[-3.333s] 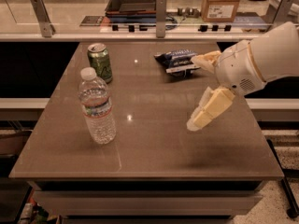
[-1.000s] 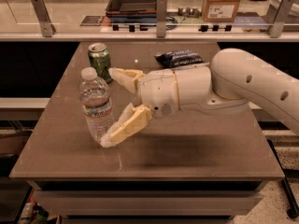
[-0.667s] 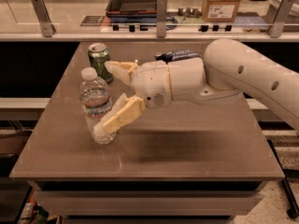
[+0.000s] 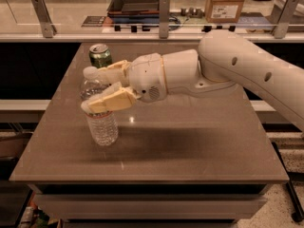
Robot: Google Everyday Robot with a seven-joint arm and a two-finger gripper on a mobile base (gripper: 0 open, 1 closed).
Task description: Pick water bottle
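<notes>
Now water bottle [image 4: 102,127] between fingers [image 4: 112,101] (upright).

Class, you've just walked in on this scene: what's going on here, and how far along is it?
A robot arm reaches in from the right across the table. Its pincer is around the upper part of the water bottle, just below the white cap. The bottle stands upright near the table's left edge, with its base apparently on the surface, so it is not yet lifted. A green can stands behind it, untouched.
</notes>
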